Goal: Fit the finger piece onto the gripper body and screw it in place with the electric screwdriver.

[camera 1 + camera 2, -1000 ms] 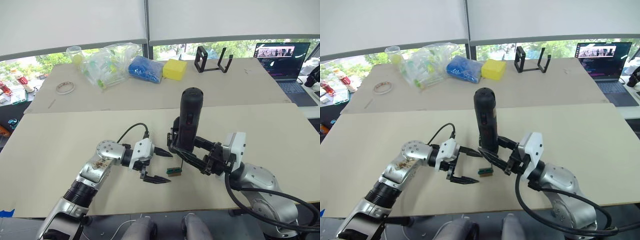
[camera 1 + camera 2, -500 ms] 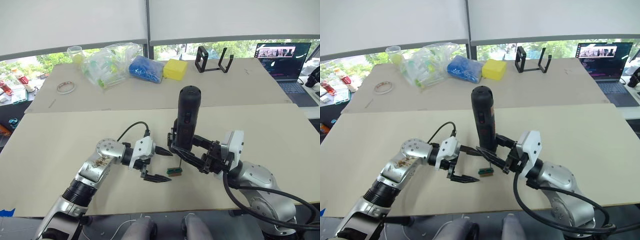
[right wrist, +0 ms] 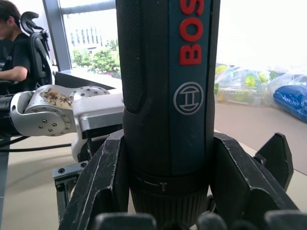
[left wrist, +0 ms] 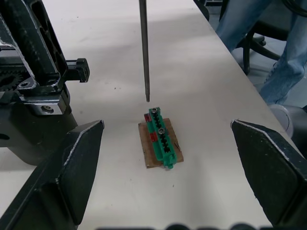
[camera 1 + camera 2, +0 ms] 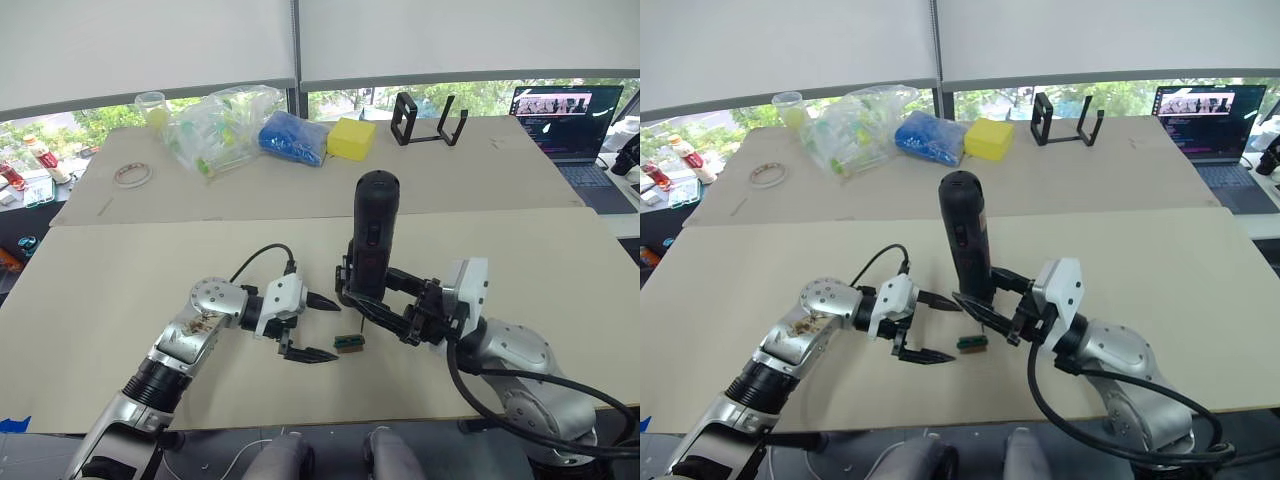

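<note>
On a beige table (image 5: 120,290), the right gripper (image 5: 375,300) clamps the electric screwdriver (image 5: 369,240) and holds it upright, its fingers (image 3: 103,182) pressed against both sides of the black barrel just above the collar. Red lettering runs down the barrel in the right wrist view. The tool's thin metal bit (image 4: 144,48) points straight down, its tip hanging just above one end of a small green block (image 4: 160,136) that lies flat on a brown backing on the table; whether the tip touches it cannot be told.

The left gripper (image 5: 315,327) sits just to the left of that block, low over the table, with its two black fingers (image 4: 79,167) spread wide and holding nothing. In the left wrist view the green block lies between the spread fingertips, apart from both.

Along the far edge of the table stand a black frame stand (image 5: 425,118), a yellow block (image 5: 350,138), a blue bag (image 5: 290,137), a clear plastic bag (image 5: 215,125) and a tape roll (image 5: 130,174). An open laptop (image 5: 570,115) is at the far right. A seated person (image 3: 12,33) appears in the background of the right wrist view.
</note>
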You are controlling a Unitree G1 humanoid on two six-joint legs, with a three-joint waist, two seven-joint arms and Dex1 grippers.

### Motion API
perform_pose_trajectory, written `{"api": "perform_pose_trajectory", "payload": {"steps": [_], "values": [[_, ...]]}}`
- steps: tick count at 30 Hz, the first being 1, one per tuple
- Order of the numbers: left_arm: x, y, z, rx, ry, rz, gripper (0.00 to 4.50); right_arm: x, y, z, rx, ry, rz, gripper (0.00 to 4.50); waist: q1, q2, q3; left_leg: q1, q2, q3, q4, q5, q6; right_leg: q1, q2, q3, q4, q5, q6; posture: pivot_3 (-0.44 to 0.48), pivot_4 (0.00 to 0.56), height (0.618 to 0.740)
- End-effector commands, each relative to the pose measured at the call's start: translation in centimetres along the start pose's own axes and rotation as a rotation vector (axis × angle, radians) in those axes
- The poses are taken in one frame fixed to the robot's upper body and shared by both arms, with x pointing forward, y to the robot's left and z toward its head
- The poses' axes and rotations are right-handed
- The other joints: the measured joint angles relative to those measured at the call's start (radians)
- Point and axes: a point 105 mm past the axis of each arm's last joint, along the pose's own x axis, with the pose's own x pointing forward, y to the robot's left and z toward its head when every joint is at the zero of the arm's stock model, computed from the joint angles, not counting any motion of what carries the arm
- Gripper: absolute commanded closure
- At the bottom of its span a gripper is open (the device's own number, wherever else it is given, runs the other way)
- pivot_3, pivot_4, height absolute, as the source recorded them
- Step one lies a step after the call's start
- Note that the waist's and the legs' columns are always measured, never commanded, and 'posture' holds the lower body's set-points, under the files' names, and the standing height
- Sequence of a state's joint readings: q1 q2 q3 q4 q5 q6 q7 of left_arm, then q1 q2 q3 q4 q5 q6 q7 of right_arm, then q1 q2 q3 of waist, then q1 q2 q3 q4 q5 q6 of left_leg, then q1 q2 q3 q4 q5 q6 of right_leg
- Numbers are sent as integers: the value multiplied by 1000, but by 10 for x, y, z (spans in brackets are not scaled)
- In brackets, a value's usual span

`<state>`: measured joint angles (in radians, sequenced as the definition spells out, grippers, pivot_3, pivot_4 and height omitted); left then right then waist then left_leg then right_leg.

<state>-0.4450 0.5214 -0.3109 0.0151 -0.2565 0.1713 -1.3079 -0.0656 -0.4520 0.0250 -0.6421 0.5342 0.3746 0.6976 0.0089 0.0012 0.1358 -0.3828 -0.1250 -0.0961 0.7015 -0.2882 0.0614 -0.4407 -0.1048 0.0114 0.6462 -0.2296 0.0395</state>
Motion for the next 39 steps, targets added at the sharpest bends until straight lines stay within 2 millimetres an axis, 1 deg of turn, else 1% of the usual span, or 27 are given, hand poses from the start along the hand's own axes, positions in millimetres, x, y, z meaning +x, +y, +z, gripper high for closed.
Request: {"api": "perform_pose_trajectory", "payload": {"steps": [1,7,15,39], "values": [[-1,-2,0,30,-5,-5,0,2,2,19,-40,-69,26,2593,0,0,0,0,0,0,0,0,0,0,0,0,0,0,0,0,150,740],[-2,-7,-10,33,-3,-14,0,3,4,19,-31,-67,36,2593,0,0,0,0,0,0,0,0,0,0,0,0,0,0,0,0,150,740],[-3,-8,-19,38,0,-19,0,4,4,21,-23,-70,43,2593,0,0,0,0,0,0,0,0,0,0,0,0,0,0,0,0,150,740],[1,-6,-26,40,-25,-12,0,2,5,16,-3,-46,54,2593,0,0,0,0,0,0,0,0,0,0,0,0,0,0,0,0,150,740]]}}
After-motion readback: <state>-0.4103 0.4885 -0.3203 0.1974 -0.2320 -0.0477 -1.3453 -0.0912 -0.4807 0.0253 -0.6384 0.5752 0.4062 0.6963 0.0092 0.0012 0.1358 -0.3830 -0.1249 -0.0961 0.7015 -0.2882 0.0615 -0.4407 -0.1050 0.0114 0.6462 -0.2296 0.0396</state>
